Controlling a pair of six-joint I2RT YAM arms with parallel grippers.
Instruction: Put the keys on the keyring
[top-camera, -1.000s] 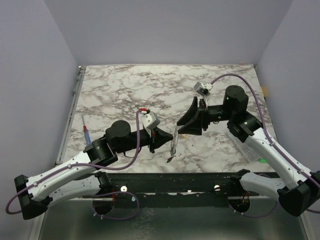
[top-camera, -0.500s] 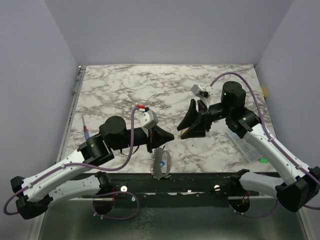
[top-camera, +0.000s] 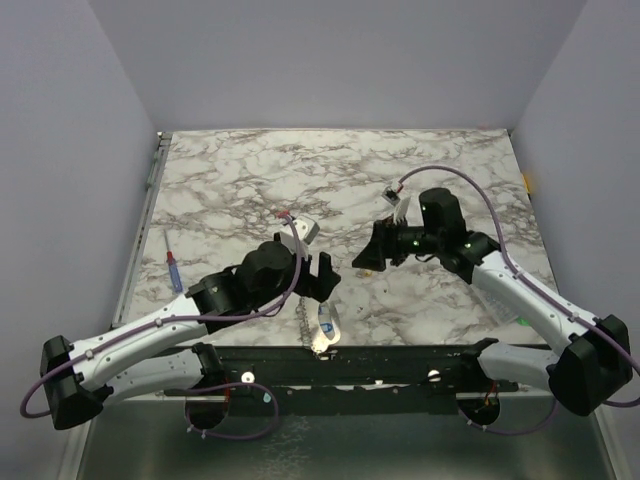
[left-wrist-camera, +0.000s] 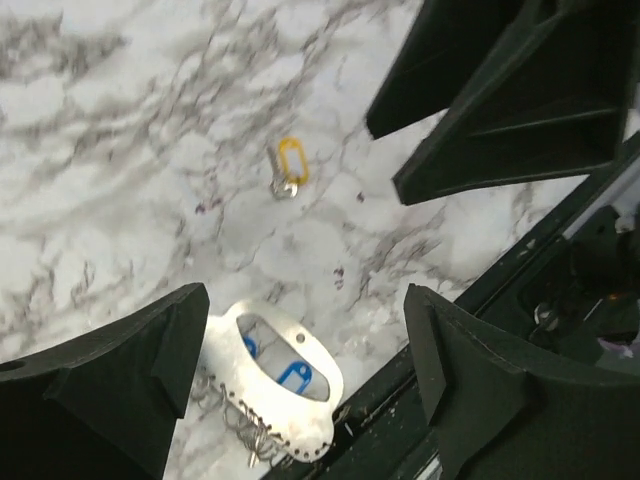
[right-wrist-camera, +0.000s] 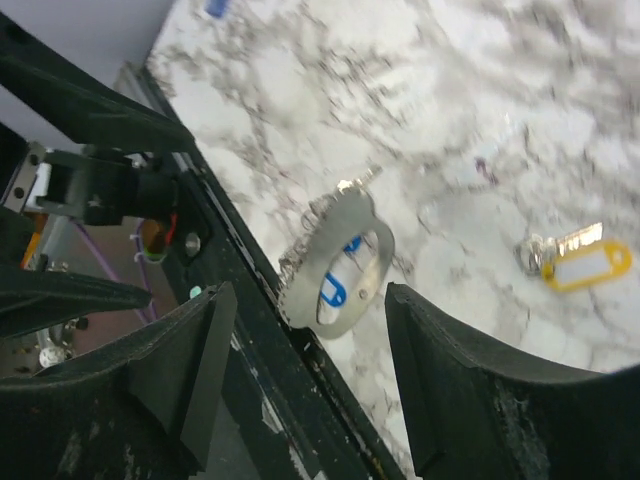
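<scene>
Your left pincer (left-wrist-camera: 305, 300) hangs open high above the silver oval metal keyring (left-wrist-camera: 290, 425), which lies at the white marble surface's (left-wrist-camera: 120, 150) near edge, blue plastic tags (left-wrist-camera: 295, 375) inside its loop. The yellow-tagged small key (left-wrist-camera: 290, 165) lies apart from that keyring; your right pincer (right-wrist-camera: 305, 300) gapes empty above it

Between the spread fingers (right-wrist-camera: 470, 400) of my right pincer (right-wrist-camera: 308, 330) I see the keyring (right-wrist-camera: 365, 232) at the worktop (right-wrist-camera: 400, 100) edge, a yellow-tagged key (right-wrist-camera: 578, 263) well apart.
</scene>
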